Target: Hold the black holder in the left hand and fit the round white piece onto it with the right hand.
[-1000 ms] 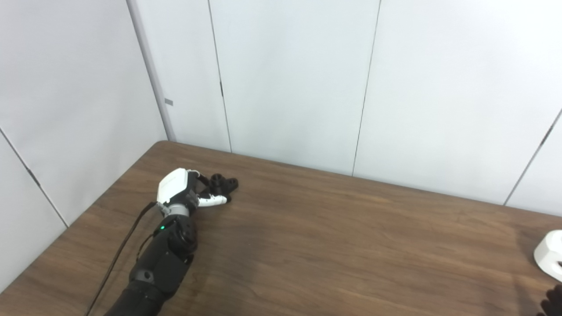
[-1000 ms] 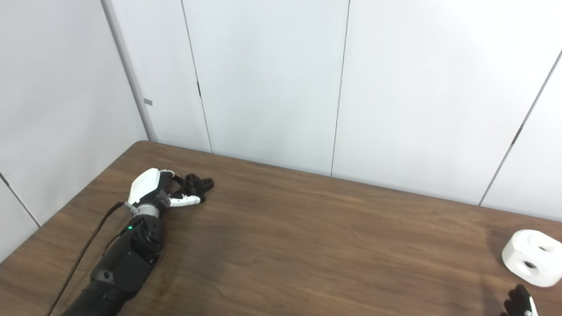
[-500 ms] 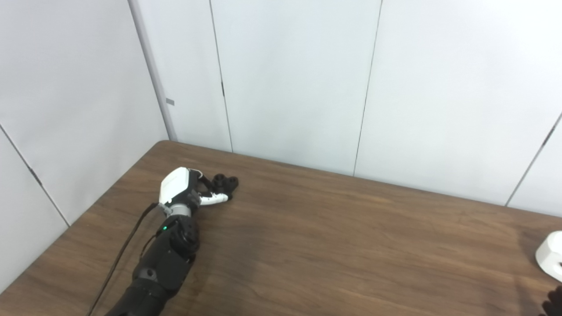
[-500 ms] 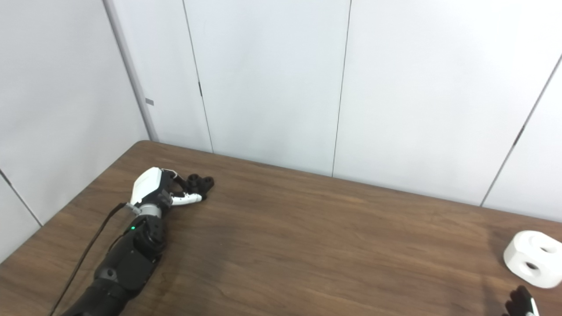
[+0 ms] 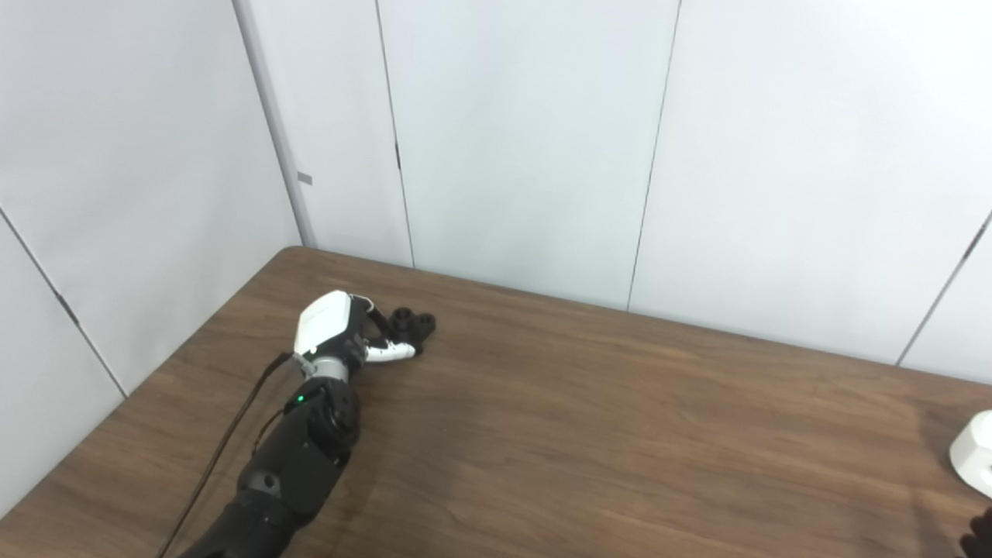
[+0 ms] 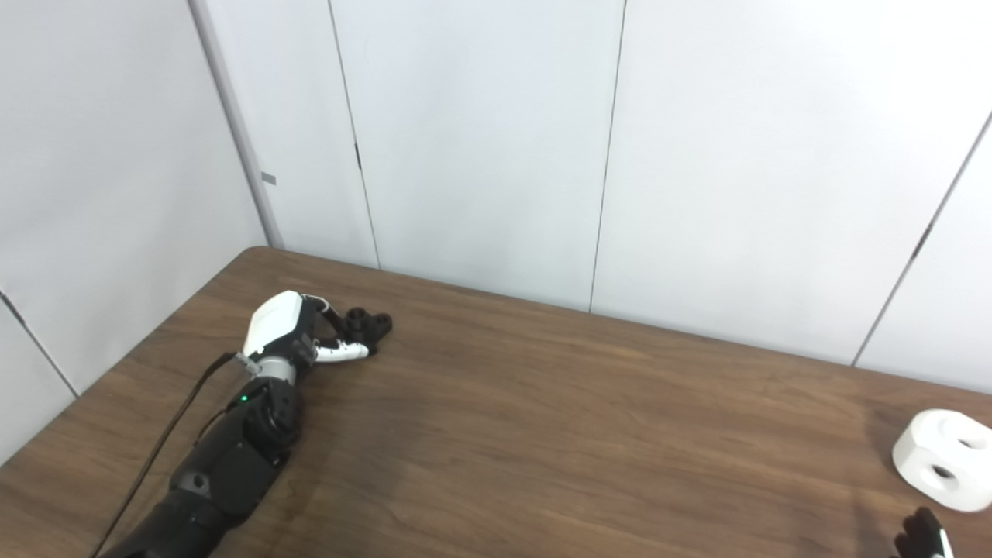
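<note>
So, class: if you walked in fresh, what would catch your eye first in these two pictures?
First, the left hand at the far left corner of the wooden table, its fingers around the black holder. Next, the round white piece alone at the right edge. Only the fingertips of the right hand show, at the bottom right corner.

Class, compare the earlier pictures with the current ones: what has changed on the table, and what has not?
Mostly the left hand and the black holder shifted slightly to the right. The left hand remains at the black holder on the table, fingers closing in slightly; a firm grip cannot be confirmed. The round white piece lies untouched, and the right hand waits at the frame's edge.
</note>
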